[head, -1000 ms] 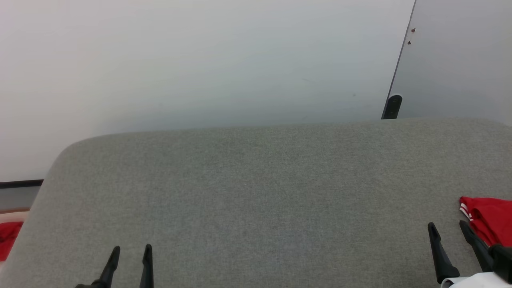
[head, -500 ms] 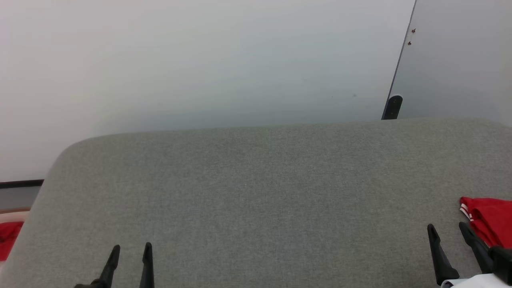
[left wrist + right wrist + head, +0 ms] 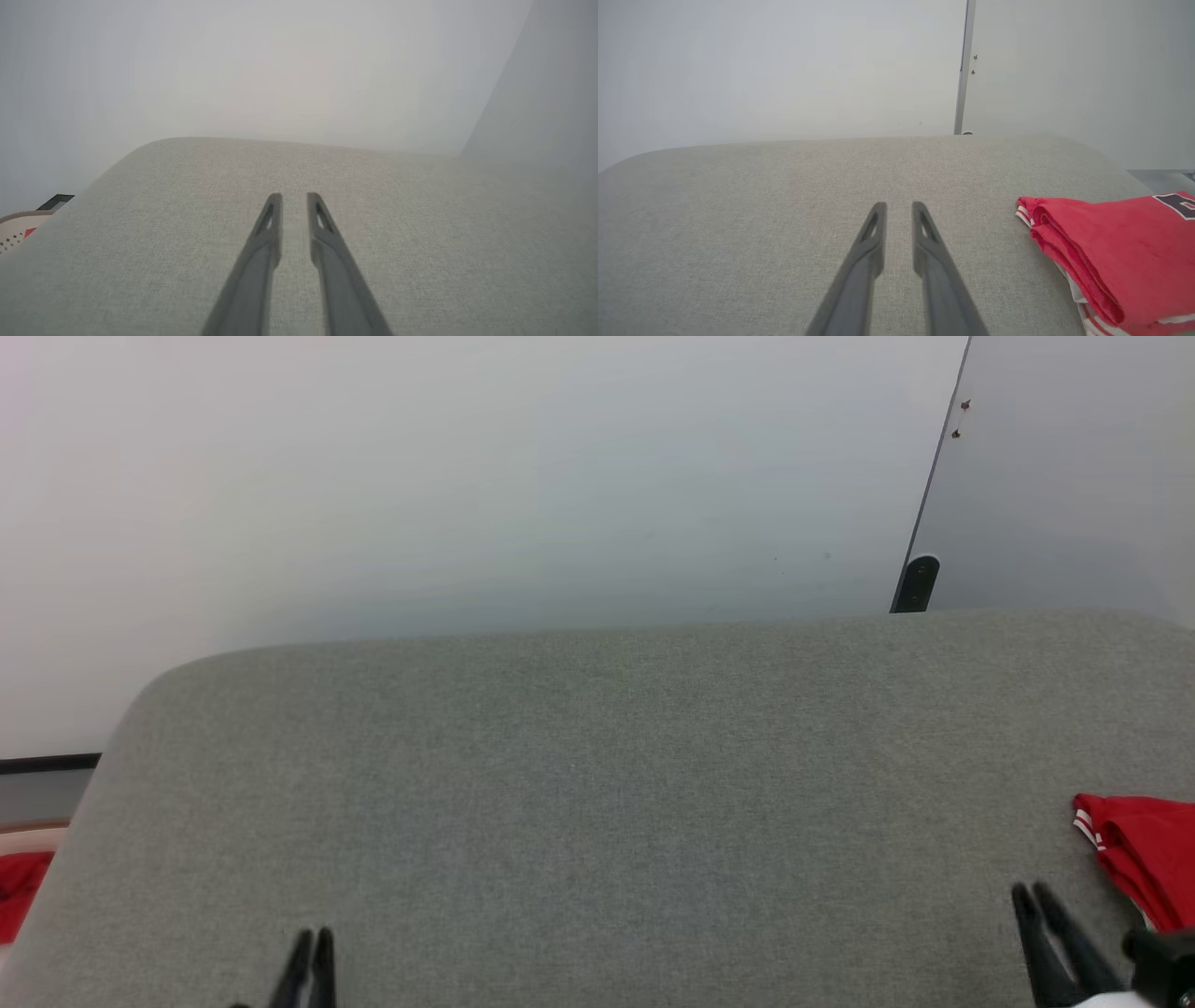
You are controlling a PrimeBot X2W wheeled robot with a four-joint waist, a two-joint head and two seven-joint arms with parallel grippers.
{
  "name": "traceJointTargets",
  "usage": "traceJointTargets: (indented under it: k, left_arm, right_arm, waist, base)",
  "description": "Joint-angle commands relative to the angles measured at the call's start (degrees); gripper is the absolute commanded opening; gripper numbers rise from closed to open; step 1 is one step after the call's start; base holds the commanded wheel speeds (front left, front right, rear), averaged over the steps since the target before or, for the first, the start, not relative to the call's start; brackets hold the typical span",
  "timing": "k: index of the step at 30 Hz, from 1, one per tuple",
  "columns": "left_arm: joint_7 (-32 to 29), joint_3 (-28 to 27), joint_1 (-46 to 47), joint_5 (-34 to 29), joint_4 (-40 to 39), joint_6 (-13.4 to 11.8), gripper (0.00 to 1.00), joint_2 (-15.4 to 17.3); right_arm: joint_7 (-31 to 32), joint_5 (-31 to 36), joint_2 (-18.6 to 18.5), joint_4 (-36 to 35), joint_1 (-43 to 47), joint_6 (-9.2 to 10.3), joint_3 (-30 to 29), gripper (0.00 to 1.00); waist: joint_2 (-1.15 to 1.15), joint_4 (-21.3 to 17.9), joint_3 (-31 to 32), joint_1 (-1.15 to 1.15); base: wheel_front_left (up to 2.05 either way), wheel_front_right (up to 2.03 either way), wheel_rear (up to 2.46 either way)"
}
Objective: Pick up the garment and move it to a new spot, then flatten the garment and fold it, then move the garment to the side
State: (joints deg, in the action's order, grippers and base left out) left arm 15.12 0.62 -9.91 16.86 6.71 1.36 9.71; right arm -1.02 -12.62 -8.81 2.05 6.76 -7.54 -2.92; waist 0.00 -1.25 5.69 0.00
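Gap narrowed on left gripper (image 3: 314,933) and right gripper (image 3: 1029,889) since earlier.

The grey cushion (image 3: 597,784) lies open across its middle; the folded garment (image 3: 1144,849) blocks its right edge.

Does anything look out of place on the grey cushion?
Nothing on it: the folded red jersey with white trim lies tidy at the grey fabric cushion's right edge. Red cloth lies beyond its left edge.
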Motion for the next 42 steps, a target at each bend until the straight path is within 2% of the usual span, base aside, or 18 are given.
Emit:
traceJointTargets:
  k: [1, 25, 42]
  left_arm:
    - [-0.1, 0.0, -0.1, 0.2, 0.5, 0.0, 0.0, -0.3]
    - [-6.3, -2.0, 4.5, 21.8, 3.0, 1.8, 0.0, -2.4]
    - [-10.0, -3.3, 7.4, 34.8, 3.9, 2.9, 0.0, -3.4]
  right_arm:
    - [0.1, -0.2, 0.2, 0.6, 0.2, 0.0, 0.0, 0.0]
    - [2.3, -23.0, 2.0, 4.3, -3.5, 0.02, -1.2, 0.0]
    - [3.5, -36.7, 2.9, 6.1, -6.0, 0.03, -1.7, 0.0]
  waist:
    - [0.0, 0.0, 0.0, 0.0]
    - [0.0, 0.2, -1.1, 0.0]
    - [0.0, 0.4, -1.9, 0.0]
  base:
    - [0.0, 0.0, 0.0]
    - [0.0, 0.0, 0.0]
    - [0.0, 0.0, 0.0]
